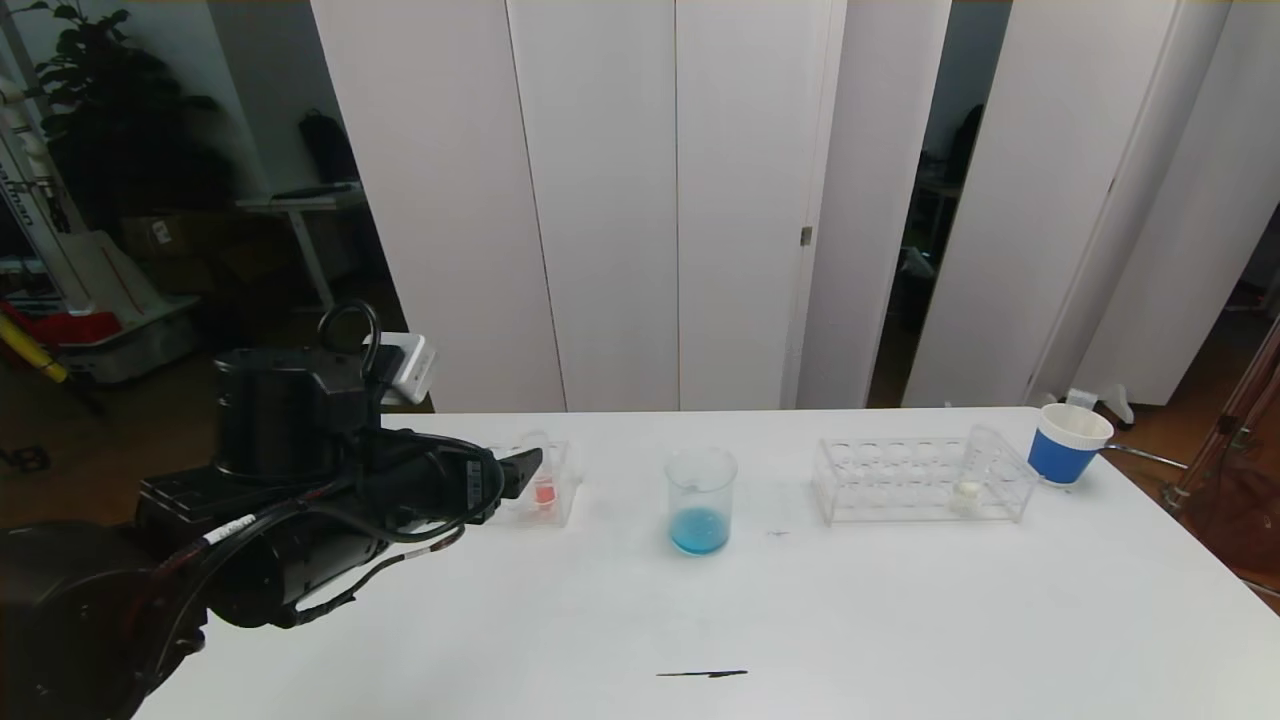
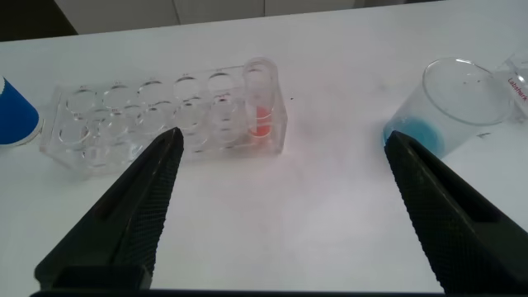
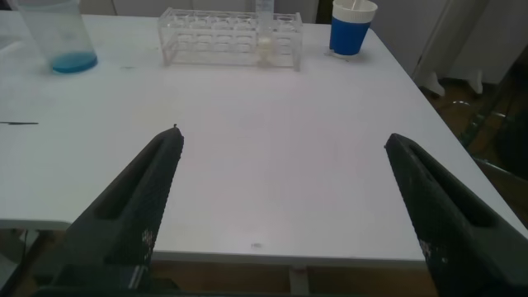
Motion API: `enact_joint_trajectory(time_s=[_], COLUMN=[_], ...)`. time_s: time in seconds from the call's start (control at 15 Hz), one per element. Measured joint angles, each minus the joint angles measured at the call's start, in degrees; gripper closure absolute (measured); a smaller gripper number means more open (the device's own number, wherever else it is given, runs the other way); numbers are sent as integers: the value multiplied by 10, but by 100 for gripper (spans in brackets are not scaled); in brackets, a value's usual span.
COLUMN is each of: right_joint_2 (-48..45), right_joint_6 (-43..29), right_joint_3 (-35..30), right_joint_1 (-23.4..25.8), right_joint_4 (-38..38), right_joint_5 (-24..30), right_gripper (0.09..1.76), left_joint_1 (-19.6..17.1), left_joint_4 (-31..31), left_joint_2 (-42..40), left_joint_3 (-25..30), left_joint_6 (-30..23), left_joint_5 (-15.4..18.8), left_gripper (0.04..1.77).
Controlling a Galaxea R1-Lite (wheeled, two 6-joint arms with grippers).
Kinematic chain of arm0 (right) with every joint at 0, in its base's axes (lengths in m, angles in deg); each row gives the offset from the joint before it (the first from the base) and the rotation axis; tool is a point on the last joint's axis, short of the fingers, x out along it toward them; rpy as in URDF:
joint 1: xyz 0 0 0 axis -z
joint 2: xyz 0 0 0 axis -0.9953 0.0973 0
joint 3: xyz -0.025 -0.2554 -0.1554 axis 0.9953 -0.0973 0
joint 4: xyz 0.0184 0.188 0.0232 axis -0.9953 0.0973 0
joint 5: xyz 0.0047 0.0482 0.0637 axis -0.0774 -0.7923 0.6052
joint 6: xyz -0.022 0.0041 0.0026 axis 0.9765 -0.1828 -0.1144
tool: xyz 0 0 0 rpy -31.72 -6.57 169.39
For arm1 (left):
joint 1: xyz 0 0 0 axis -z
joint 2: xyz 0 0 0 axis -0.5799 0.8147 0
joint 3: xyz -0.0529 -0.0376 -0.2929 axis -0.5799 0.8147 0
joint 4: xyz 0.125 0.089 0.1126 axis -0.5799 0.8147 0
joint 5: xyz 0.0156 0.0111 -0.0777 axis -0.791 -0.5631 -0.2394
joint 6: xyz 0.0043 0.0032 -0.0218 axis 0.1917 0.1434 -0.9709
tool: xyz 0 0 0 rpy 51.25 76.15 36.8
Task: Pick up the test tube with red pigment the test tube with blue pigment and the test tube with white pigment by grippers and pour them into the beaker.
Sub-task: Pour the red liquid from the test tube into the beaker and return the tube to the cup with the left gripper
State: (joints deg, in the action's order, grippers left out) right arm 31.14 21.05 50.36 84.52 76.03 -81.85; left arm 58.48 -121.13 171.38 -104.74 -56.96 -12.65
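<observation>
The test tube with red pigment (image 1: 544, 490) stands at the end of a clear rack (image 1: 560, 505) left of the beaker (image 1: 700, 500), which holds blue liquid at its bottom. My left gripper (image 1: 522, 470) is open just short of that rack. In the left wrist view the red tube (image 2: 260, 115) and the beaker (image 2: 462, 99) lie beyond my open gripper (image 2: 280, 144). The test tube with white pigment (image 1: 966, 495) stands in the right rack (image 1: 900, 480). My right gripper (image 3: 283, 144) is open over the table's near edge. The test tube with blue pigment is out of view.
A white cup with a blue band (image 1: 1068, 443) stands at the back right corner, past the right rack. A second such cup (image 2: 16, 111) shows beside the left rack in the left wrist view. A thin black mark (image 1: 700, 673) lies on the table near the front.
</observation>
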Motion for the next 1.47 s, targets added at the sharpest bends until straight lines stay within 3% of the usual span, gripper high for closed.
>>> enact_joint_trajectory(time_s=[0.27, 0.67, 1.13, 1.47], right_joint_2=[0, 0, 0, 0], right_joint_6=[0, 0, 0, 0], right_joint_3=[0, 0, 0, 0], right_joint_1=[0, 0, 0, 0], right_joint_4=[0, 0, 0, 0], right_joint_5=[0, 0, 0, 0], right_gripper=[10, 10, 10, 10], left_joint_1=[10, 10, 4, -14], left_joint_4=[-107, -182, -254, -299], left_joint_2=[64, 132, 220, 270], left_joint_3=[28, 39, -7, -35], left_joint_6=[-5, -5, 1, 1], left_joint_5=[-44, -71, -101, -102], left_gripper=[7, 7, 7, 7])
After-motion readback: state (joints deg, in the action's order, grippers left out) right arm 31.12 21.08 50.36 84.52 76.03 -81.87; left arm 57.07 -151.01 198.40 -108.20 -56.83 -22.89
